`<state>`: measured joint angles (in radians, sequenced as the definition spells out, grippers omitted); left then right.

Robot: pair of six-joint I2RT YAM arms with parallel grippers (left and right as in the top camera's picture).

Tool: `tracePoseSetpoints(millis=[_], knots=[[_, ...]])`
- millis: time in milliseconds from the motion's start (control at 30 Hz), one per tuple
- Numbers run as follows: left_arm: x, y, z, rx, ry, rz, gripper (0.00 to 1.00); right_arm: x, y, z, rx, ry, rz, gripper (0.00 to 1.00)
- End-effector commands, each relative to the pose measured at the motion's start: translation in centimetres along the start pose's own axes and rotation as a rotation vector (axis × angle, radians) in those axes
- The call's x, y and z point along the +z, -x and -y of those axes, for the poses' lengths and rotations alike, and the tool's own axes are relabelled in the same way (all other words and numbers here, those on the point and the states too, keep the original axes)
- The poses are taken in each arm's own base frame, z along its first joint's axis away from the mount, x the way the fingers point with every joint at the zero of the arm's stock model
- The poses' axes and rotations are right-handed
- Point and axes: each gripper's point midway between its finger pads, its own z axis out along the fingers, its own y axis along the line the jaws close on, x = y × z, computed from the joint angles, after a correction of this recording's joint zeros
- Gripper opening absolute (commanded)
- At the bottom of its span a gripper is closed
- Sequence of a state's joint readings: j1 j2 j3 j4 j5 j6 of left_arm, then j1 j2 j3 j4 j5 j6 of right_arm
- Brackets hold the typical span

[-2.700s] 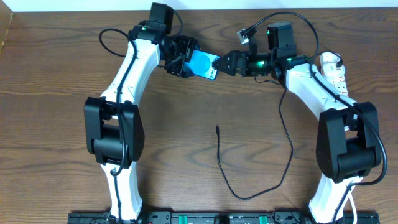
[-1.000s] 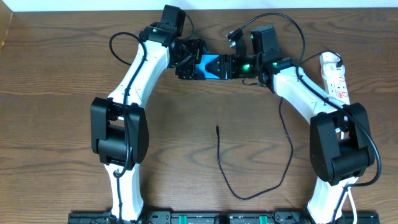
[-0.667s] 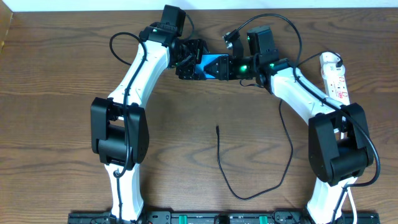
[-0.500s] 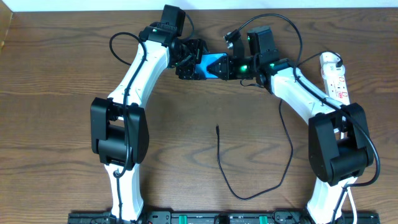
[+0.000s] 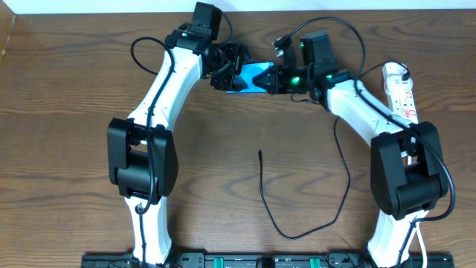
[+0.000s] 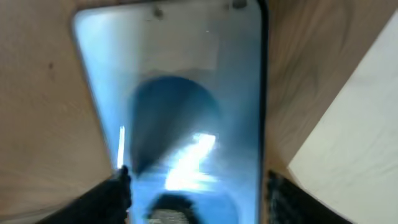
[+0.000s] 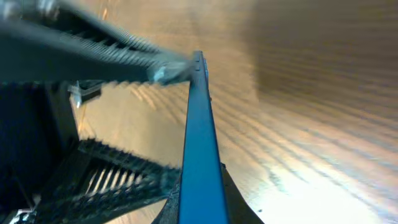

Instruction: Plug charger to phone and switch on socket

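Note:
The phone, with a bright blue screen, hangs between both grippers at the table's far middle. My left gripper spans its width: dark fingers are letting go of both long edges of the phone, whose screen fills the left wrist view. My right gripper is shut on the opposite end. There the phone shows edge-on between the jaws. The charger's black cable lies loose on the table with its plug tip free, looping right toward the socket, a white power strip at the far right.
The brown wooden table carries only the cable loop in its middle. A pale wall or board runs along the far edge, close behind the phone. The arms' bases line the near edge.
My right gripper has closed on the phone's end. Both grippers and the phone have stayed in about the same place. The cable and socket have not moved.

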<state>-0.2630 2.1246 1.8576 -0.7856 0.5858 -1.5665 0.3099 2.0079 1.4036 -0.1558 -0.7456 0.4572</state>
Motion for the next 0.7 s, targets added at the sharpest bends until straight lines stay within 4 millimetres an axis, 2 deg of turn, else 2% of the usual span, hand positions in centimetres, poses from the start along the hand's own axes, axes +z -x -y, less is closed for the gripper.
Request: tracePoseSetpoints(millis=[0, 167, 333, 467, 667], knots=[[-1.4, -0.7, 0.6, 0.083, -0.031, -0.011, 0.75, -2.4, 2.8, 0.7, 0.066, 0.018, 0.069, 0.01], [-2.9, -1.3, 2.7, 0.205, -0.121, 0.012, 0.77, -5.2, 5.3, 2.8, 0.278, 0.038, 0.145, 0.01], [-4.6, -1.6, 5.4, 0.283, -0.236, 0.066, 0.77, -7.5, 7.6, 3.1, 0.659, 0.144, 0.187, 0.01], [-5.4, -1.9, 7.5, 0.326, -0.322, 0.084, 0.77, -8.4, 8.7, 1.3, 0.884, 0.267, 0.152, 0.01], [-6.4, -3.2, 10.3, 0.398, -0.445, 0.082, 0.77, -9.2, 10.9, -3.4, 1.001, 0.459, 0.106, 0.02]])
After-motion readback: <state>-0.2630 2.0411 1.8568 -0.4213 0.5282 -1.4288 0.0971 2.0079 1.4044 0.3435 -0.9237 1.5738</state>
